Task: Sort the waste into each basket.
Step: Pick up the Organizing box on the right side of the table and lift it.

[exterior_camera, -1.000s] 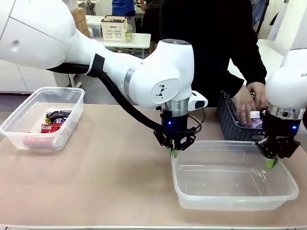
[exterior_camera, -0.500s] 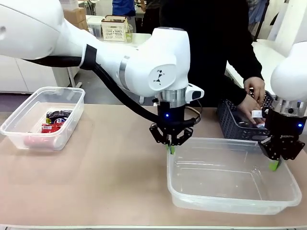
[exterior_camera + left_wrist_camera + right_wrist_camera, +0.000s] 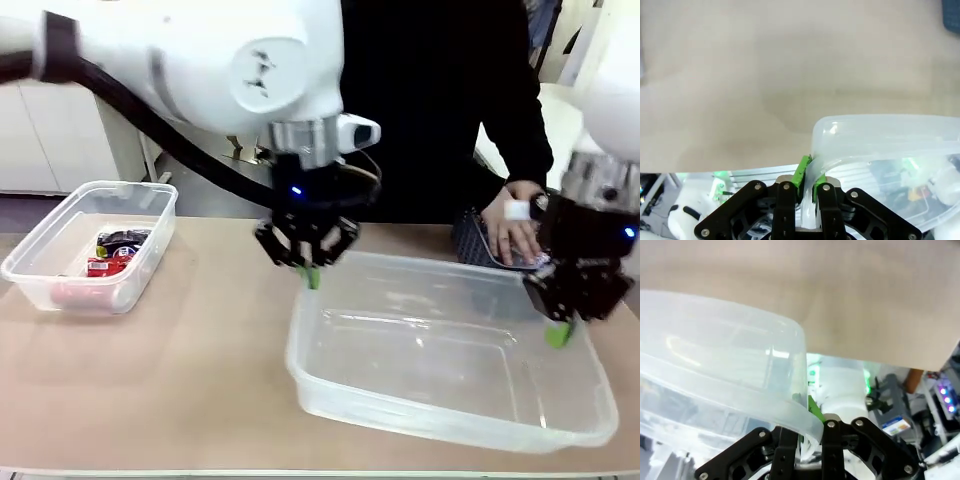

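Both grippers hold one large clear basket [image 3: 420, 415] by its rim, off the table at centre right, with nothing in it. My left gripper [image 3: 311, 275] is shut on its far left corner, also seen as the left gripper [image 3: 810, 167] pinching the rim [image 3: 880, 122]. My right gripper [image 3: 557, 333] is shut on the right rim; the right wrist view shows the right gripper [image 3: 807, 412] clamped on the rolled edge [image 3: 730, 385]. A second clear basket [image 3: 30, 245] stands at the left with red-and-black waste [image 3: 112, 252] inside.
A dark grey lattice basket [image 3: 478, 245] sits behind the held tub at the right, and a person's hand [image 3: 508, 228] reaches into it. Bare tan table [image 3: 200, 370] lies between the two clear tubs.
Both arms have carried the clear tub up and to the left, still gripping its rim. The person's hand has shifted within the dark basket.
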Robot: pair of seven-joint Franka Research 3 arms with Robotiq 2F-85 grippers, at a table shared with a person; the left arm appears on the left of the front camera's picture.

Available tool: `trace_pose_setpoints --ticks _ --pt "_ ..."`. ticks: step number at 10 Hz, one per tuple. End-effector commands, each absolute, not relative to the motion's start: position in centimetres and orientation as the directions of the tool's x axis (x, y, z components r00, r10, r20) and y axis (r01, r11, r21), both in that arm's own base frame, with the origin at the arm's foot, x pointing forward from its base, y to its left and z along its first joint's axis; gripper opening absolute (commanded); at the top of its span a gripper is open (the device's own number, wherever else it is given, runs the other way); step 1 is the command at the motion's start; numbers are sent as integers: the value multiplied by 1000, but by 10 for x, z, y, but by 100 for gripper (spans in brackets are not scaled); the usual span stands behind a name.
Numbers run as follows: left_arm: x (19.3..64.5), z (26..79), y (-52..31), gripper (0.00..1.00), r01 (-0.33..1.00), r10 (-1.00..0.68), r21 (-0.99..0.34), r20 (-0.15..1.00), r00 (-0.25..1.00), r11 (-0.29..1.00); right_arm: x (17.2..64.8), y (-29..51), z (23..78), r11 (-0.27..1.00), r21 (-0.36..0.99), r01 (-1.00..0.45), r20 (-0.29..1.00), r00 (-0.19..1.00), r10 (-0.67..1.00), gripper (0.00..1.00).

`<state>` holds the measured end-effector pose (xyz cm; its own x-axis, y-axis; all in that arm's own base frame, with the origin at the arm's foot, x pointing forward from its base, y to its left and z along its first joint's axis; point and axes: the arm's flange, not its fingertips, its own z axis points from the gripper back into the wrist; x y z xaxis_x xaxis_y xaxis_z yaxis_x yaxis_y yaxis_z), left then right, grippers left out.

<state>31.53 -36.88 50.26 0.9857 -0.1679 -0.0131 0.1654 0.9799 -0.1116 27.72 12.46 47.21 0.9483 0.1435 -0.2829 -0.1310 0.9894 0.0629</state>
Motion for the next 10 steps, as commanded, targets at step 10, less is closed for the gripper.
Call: trace_pose_setpoints --ticks 10 --pt "357 529 -246 0 85 -70 -151 101 992 985 359 224 497 991 117 -62 -350 931 100 0"
